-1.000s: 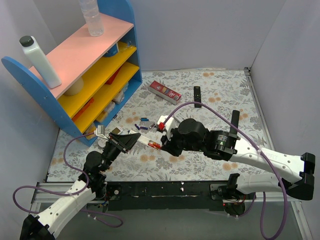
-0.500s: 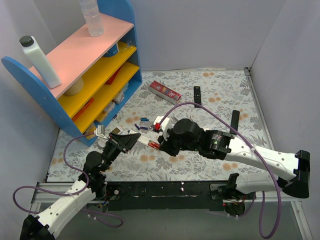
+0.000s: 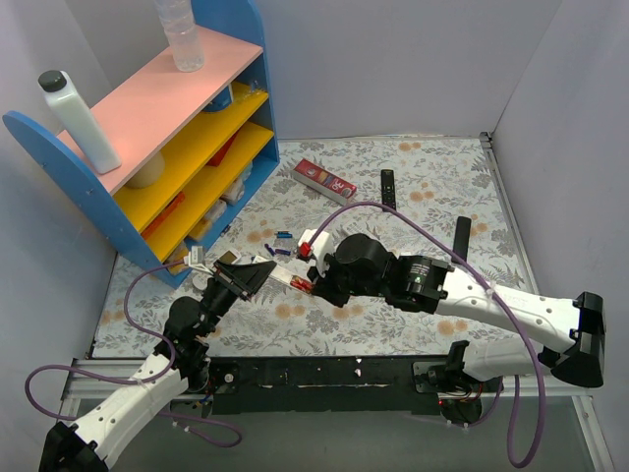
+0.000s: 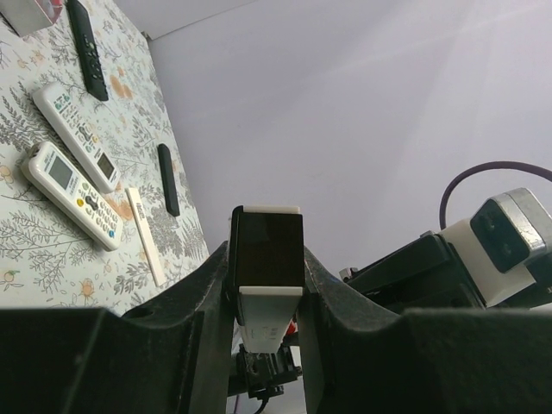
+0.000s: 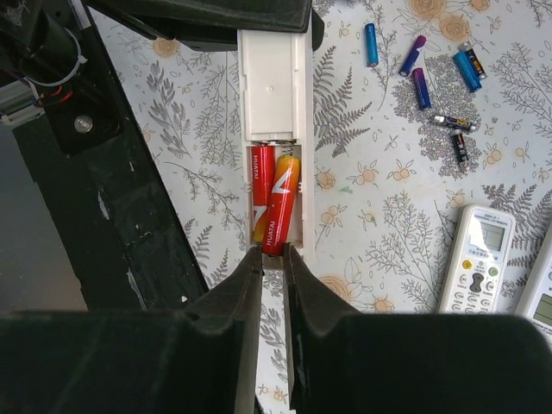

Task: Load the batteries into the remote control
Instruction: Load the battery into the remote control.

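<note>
**Two arms share one remote control**
The left gripper clamps it, bay upward, so the right gripper, jaws nearly shut at the end of a tilted red battery, can press it in beside its seated twin; spare batteries lie nearby.

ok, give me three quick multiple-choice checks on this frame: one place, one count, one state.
1. Where is the remote?
A) lying loose
B) standing on its own
C) held in the left gripper
2. How many red cells are in its bay?
A) none
B) two
C) four
3. The bay is:
A) open
B) covered
C) taped shut

Answers:
1 C, the left wrist view shows the remote clamped between that gripper's fingers.
2 B, the right wrist view shows two red cells in it.
3 A, no cover hides the cells.
</note>
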